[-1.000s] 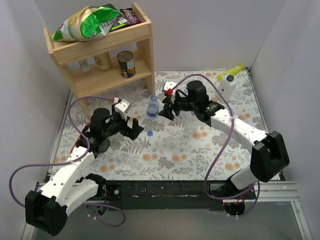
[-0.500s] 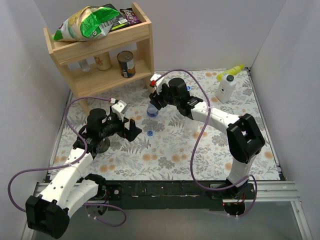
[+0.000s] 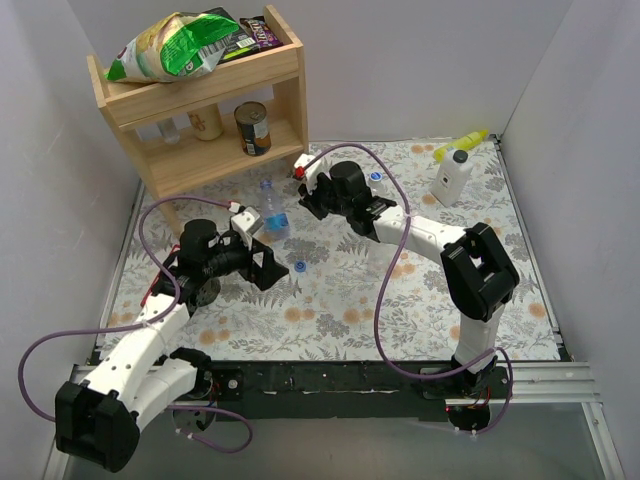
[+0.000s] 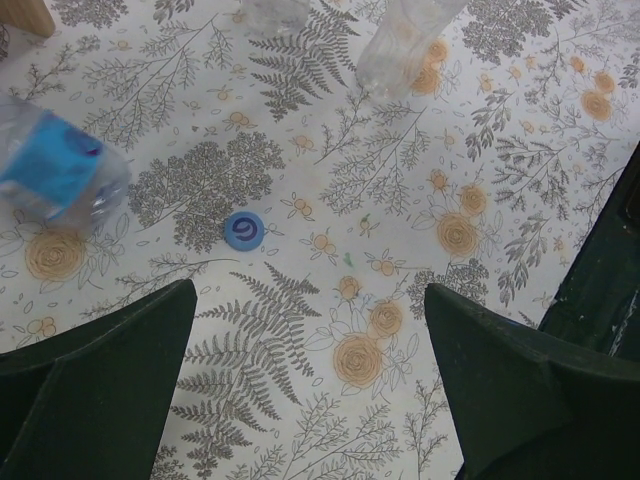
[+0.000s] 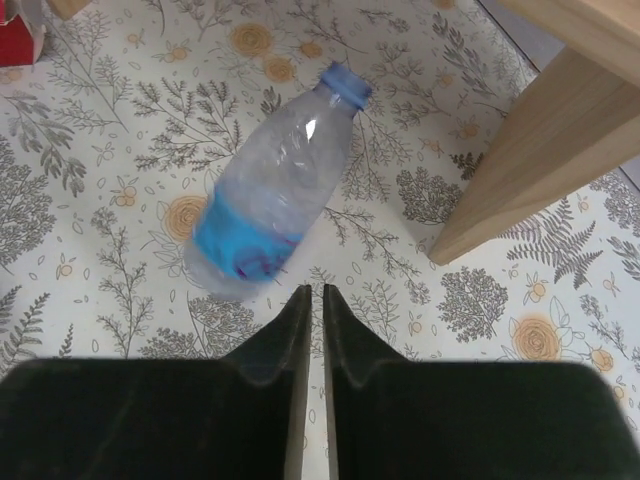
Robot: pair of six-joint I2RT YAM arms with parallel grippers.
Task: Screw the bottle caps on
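A clear bottle with a blue label (image 3: 272,214) lies tipped on the flowered mat, blurred, with a blue cap on its neck (image 5: 345,82). My right gripper (image 5: 313,290) is just behind its base, jaws shut with nothing between them. It sits near the shelf's foot in the top view (image 3: 306,203). A loose blue bottle cap (image 4: 244,230) lies on the mat ahead of my left gripper (image 4: 310,288), which is wide open and empty. The labelled bottle (image 4: 55,170) is to that cap's left. Another clear bottle (image 4: 405,45) stands further off. A second small blue cap (image 3: 375,177) sits on a clear bottle behind the right arm.
A wooden shelf (image 3: 200,100) stands at the back left with a tin can (image 3: 253,128) on its lower tier and snack bags on top; its leg (image 5: 540,150) is close to the right gripper. A white bottle with a dark cap stands at the back right.
The right arm swung left toward the shelf and its jaws closed on nothing. The blue-labelled bottle went from upright to tipped, shifting left. The left arm barely moved.
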